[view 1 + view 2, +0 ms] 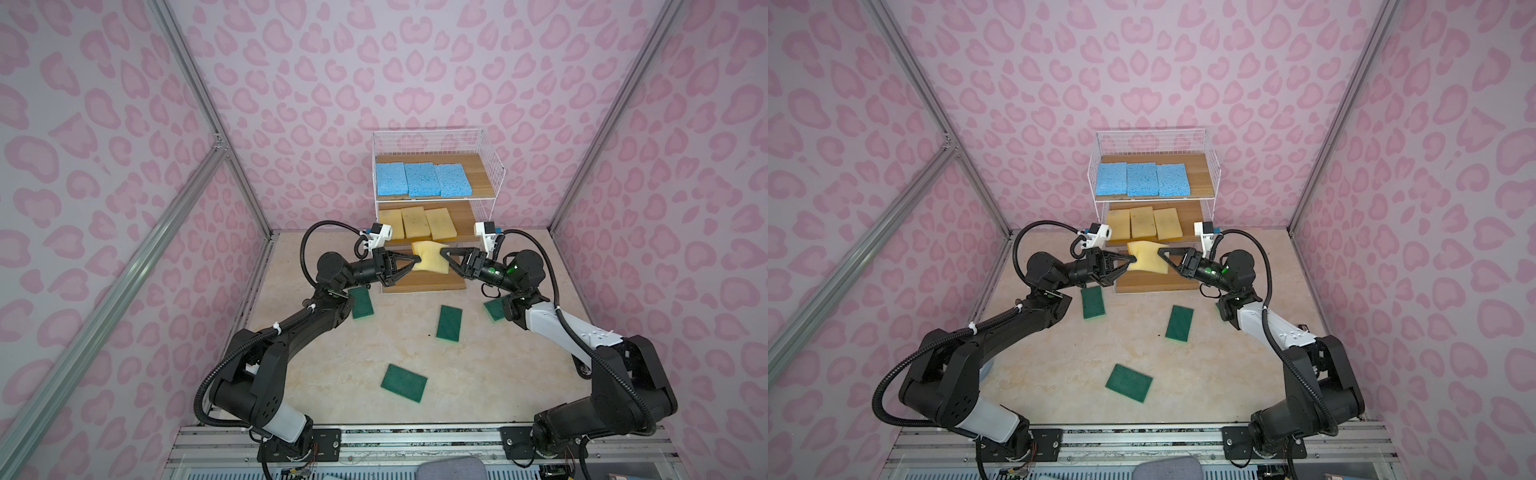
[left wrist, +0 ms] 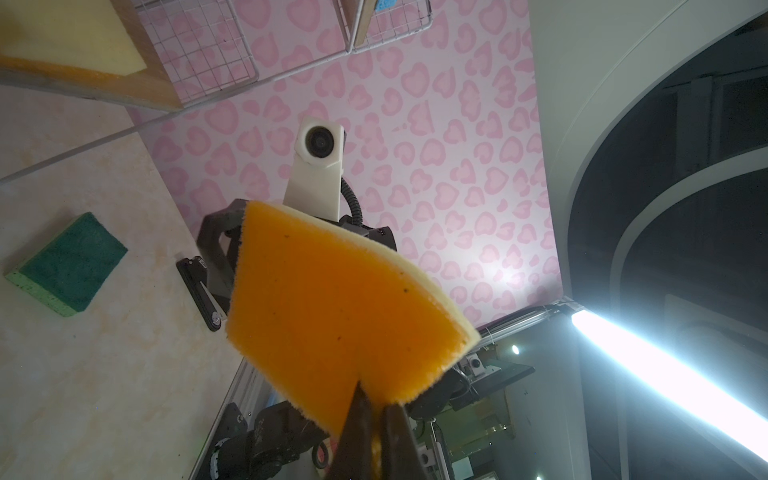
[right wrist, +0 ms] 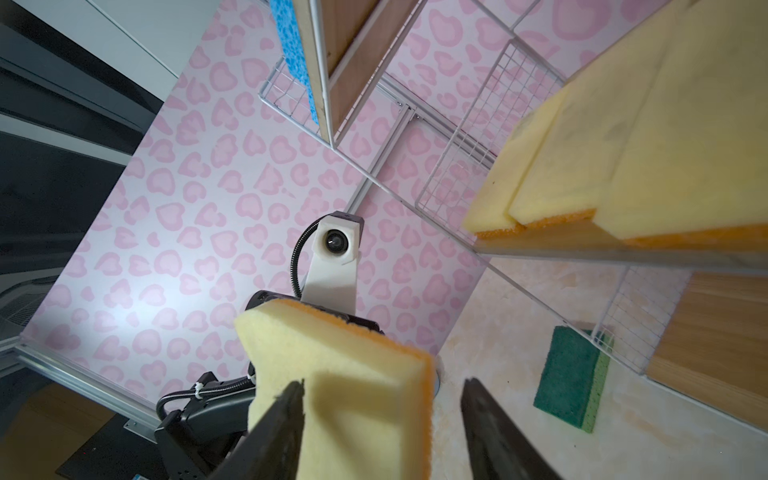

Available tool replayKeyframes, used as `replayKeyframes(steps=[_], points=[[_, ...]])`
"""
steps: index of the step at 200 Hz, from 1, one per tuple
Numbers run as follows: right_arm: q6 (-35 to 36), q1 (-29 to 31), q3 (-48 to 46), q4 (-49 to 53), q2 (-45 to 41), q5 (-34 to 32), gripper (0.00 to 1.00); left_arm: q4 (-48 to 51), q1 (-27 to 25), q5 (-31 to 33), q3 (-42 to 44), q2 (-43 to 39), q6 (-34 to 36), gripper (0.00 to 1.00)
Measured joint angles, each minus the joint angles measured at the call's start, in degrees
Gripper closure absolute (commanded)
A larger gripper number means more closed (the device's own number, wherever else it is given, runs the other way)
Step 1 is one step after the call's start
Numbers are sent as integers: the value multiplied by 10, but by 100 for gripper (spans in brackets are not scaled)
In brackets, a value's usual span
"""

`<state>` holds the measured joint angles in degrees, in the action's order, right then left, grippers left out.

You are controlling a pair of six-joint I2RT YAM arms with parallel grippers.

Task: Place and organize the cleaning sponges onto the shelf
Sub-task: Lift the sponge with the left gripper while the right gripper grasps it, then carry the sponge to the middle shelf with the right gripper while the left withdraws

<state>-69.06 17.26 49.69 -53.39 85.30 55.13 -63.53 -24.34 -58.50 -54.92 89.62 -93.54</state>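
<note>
One yellow sponge (image 1: 432,259) aloft just before the shelf (image 1: 465,160).
Your left gripper (image 1: 419,261): jaws pinch one edge; your right gripper (image 1: 444,254): jaws spread around the opposite edge.

Speckled light blue sponges (image 1: 422,179); pale yellow sponge (image 2: 332,299) backed in orange; dark green sponge (image 3: 569,374) on a lighter green base; white wire-grid shelf (image 1: 492,162) with light brown boards (image 1: 432,283); pink leopard-spot walls (image 1: 291,83); cream marbled tabletop (image 1: 478,374).

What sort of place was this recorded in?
Likely a lab robot cell, not a home: pink heart-print panels on aluminium framing enclose a marble-look tabletop holding a wire shelf.
</note>
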Motion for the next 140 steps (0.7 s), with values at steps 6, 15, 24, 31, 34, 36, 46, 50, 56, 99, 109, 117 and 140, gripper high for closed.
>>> replayKeyframes(steps=[6,15,24,31,34,36,46,50,56,99,109,117,140], points=[[-4,0,0,-4,1,1,56,0,0,0,-1,2,-3,96],[-4,0,-2,-9,1,1,61,-2,0,-1,-2,5,-8,96],[-9,-1,-5,-14,-1,0,65,-5,0,-1,-5,6,-8,96],[-9,-1,-9,-16,-3,0,69,-9,0,-2,-5,6,-9,96],[-9,-1,-10,-15,-4,0,70,-9,0,-2,-5,6,-9,96],[-9,0,-11,-15,-5,0,72,-9,0,-2,-5,6,-9,96],[-8,-1,-14,-11,-12,-2,78,-10,0,-3,-5,6,-9,96],[-7,-1,-16,-9,-15,-3,80,-11,0,-4,-5,6,-9,95],[-4,-1,-17,-3,-21,-6,82,-11,0,-4,-5,7,-9,89],[33,0,-28,71,-77,-28,89,6,3,-2,5,2,16,11],[43,0,-31,96,-96,-39,89,32,3,0,9,-8,39,4],[52,0,-35,118,-112,-51,90,66,4,3,10,-23,65,3],[66,-5,-55,192,-158,-107,91,192,11,32,11,-81,174,2]])
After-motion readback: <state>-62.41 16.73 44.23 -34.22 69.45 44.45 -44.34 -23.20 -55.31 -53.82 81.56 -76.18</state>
